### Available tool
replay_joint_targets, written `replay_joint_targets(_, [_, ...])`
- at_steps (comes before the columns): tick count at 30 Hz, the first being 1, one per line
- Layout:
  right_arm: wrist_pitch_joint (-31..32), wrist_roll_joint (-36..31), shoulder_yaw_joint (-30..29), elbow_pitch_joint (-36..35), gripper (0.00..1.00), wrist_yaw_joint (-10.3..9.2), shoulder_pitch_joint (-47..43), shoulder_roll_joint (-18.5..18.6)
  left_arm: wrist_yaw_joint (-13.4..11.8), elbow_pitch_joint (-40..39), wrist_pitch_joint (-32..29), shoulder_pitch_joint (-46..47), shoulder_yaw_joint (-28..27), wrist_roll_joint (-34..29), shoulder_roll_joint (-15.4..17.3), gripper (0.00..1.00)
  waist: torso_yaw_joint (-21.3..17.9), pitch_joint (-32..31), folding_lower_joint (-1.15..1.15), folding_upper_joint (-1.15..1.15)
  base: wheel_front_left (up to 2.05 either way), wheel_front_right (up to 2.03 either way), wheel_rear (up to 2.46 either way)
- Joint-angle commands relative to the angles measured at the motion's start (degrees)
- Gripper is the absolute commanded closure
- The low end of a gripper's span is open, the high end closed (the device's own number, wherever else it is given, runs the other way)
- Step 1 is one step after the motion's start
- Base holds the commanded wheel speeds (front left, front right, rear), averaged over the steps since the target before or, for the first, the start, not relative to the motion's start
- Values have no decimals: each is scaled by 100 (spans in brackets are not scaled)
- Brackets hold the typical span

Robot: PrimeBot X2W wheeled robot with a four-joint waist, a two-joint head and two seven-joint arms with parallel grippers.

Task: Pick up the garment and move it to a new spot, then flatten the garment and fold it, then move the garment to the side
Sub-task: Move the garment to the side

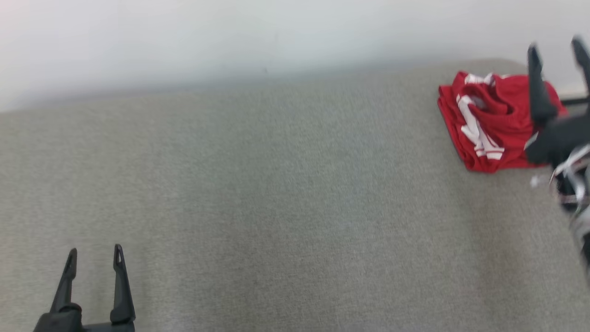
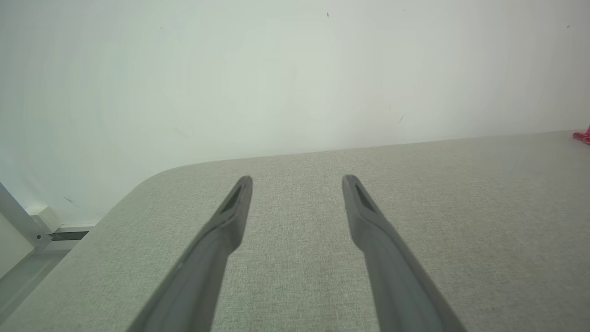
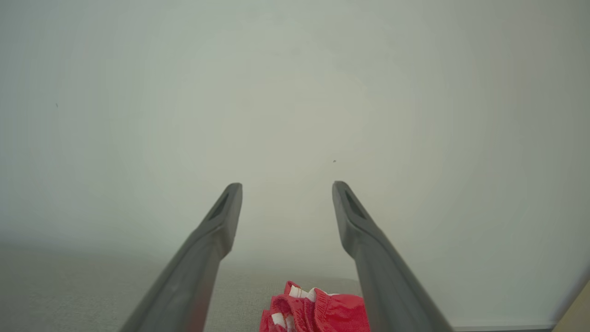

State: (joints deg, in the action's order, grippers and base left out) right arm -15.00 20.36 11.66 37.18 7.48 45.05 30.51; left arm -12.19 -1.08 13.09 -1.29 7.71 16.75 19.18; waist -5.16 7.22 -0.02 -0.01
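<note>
Head view shows a wide surface (image 1: 276,184) covered in rough grey cloth that looks like felt. Its far right corner is round. Behind it is a plain pale wall (image 1: 230,37).

The garment (image 1: 493,124) lies at the far right of the surface, near that round corner. It is red, soft and a bit shiny, with white stripes. It is bunched into a lumpy pile with many folds, so I cannot tell which way it points. The stripes run from the top of the pile down to the lower right.

The right gripper (image 1: 555,45) is blurry and sits in front of the right side of the pile. Its jaws are spread wide with nothing between them. In the right wrist view, the right gripper (image 3: 286,185) points at the wall, and the garment (image 3: 318,313) lies low between its two long dark fingers.

The left gripper (image 1: 95,250) is at the lower left, well apart from the pile. Its jaws are spread wide too and hold nothing. In the left wrist view, the left gripper (image 2: 297,179) hangs over bare grey cloth, and a bit of the garment (image 2: 583,137) peeks in at the right edge.
</note>
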Motion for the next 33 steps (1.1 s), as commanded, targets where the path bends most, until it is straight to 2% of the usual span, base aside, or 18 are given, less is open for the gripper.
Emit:
replay_joint_targets(1, [-19, -166, -208, -201, 0, -1, -398, -127, -33, 30, 25, -118, 21, 14, -19, 0, 283, -498, 2, 1, 0, 0, 0])
replay_joint_targets(11, [472, -886, -1454, -2183, 0, -1, -2893, -1185, -79, 137, 36, -307, 121, 79, -123, 0, 509, -907, 2, 1, 0, 0, 0])
replay_joint_targets(18, [837, -1083, -1764, -3156, 0, -1, -4009, -1632, -101, 214, 59, -374, 47, 177, -116, 0, 544, -1010, 2, 1, 0, 0, 0])
replay_joint_targets(23, [875, -1092, -1820, -3485, 0, -1, -4553, -1970, -172, 228, 110, -518, -95, 202, -69, 0, 549, -1074, 2, 1, 0, 0, 0])
replay_joint_targets(28, [881, -1247, -1748, -3601, 0, -1, -4813, -2209, -109, 240, 72, -596, 47, 23, 51, 0, 597, -1104, 2, 1, 0, 0, 0])
replay_joint_targets(33, [1004, -1370, -1679, -3660, 0, -1, -4937, -2392, -181, 93, -135, -583, 175, -121, 112, 0, 693, -1154, 2, 1, 0, 0, 0])
